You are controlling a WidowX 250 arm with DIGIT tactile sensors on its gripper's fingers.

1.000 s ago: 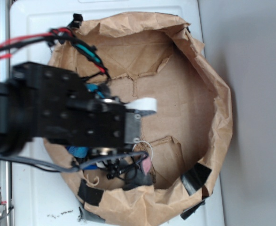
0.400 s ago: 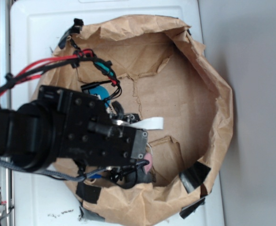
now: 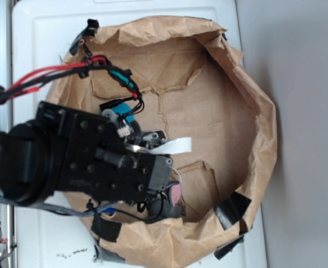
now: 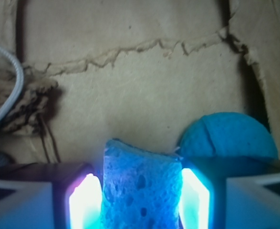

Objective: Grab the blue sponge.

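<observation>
Two fingers (image 4: pixel 85 200) of the gripper (image 4: pixel 140 200) stand either side of the blue sponge (image 4: pixel 142 186) in the wrist view, both pads glowing and pressed against its sides, so the gripper is closed on the sponge, which fills the gap between them and stands upright at 6 o'clock in that frame. A darker round blue disc (image 4: pixel 228 136) lies at 4 o'clock, just beside the sponge (not the item wanted), and it is clear of the grip. The cardboard floor (image 4: pixel 130 95) behind shows a torn seam across 12 o'clock. From outside, the black arm (image 3: pixel 69 159) covers the 9 o'clock side of the brown paper bag (image 3: pixel 258 111), and the sponge is hidden beneath it; one white strip on the gripper juts toward centre. Judgement: the grasp appears made, the sponge gripped across its narrow width for a firm hold; whether it is off the floor cannot be told.
</observation>
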